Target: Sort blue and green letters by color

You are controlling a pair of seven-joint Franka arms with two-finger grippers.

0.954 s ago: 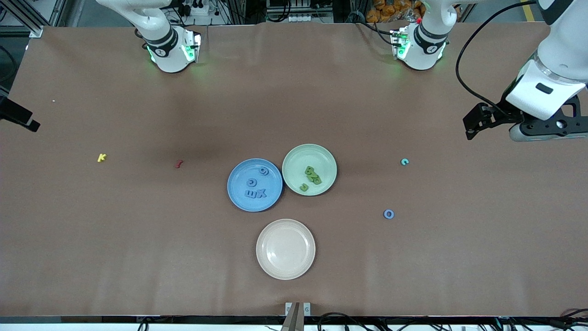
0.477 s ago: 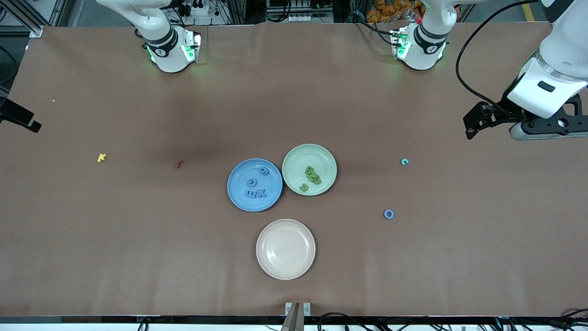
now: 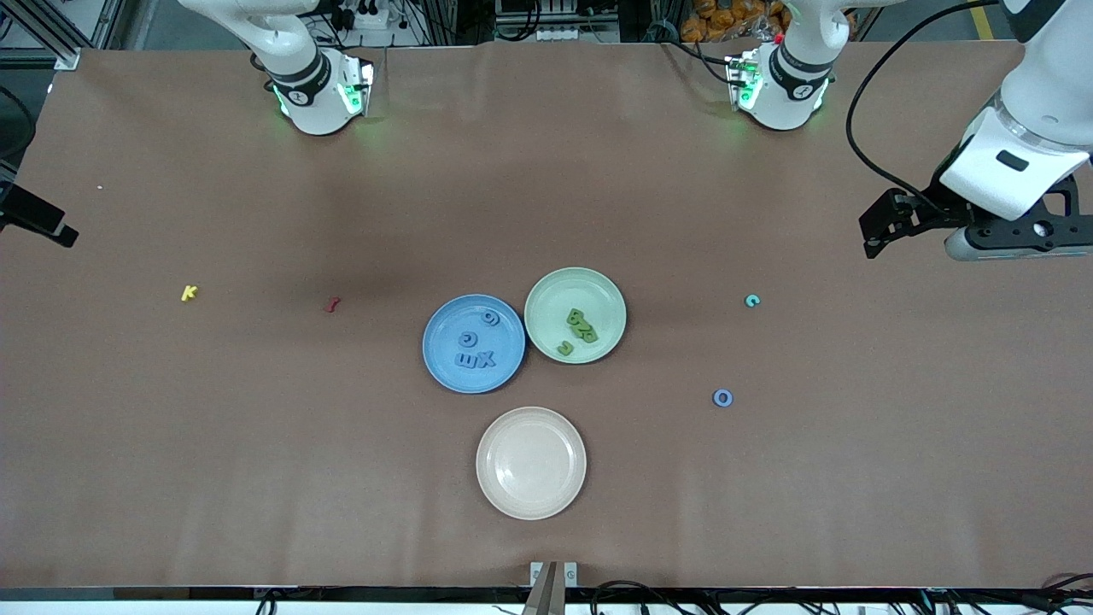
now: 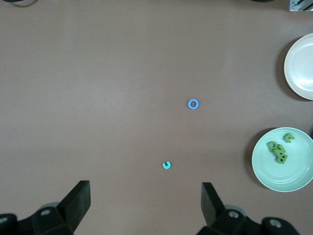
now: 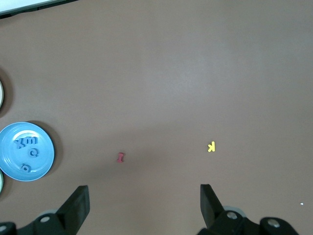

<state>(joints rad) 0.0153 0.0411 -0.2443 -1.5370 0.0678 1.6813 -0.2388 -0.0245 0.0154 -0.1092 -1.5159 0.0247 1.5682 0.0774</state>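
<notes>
A brown table [image 3: 256,470] carries three plates. Nearest the front camera sits the cream plate [image 3: 531,463]; farther back, the blue plate [image 3: 444,367] holds the blue letters [image 3: 475,350] and, touching it, the green plate [image 3: 555,295] holds the green letters [image 3: 579,329]. Toward the left arm's end lie a blue ring [image 3: 722,397] and a teal c [image 3: 751,300]. The left gripper [image 4: 145,205] hangs high over that end, jaws wide and empty. The right gripper [image 5: 145,205] hangs over its own end, likewise spread.

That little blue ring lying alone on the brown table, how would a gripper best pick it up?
Probably from straight above: the small blue ring-shaped letter lies flat on the brown table. Pinch across its outer rim, one finger each side; nothing crowds it. The open left gripper is at that end.
</notes>
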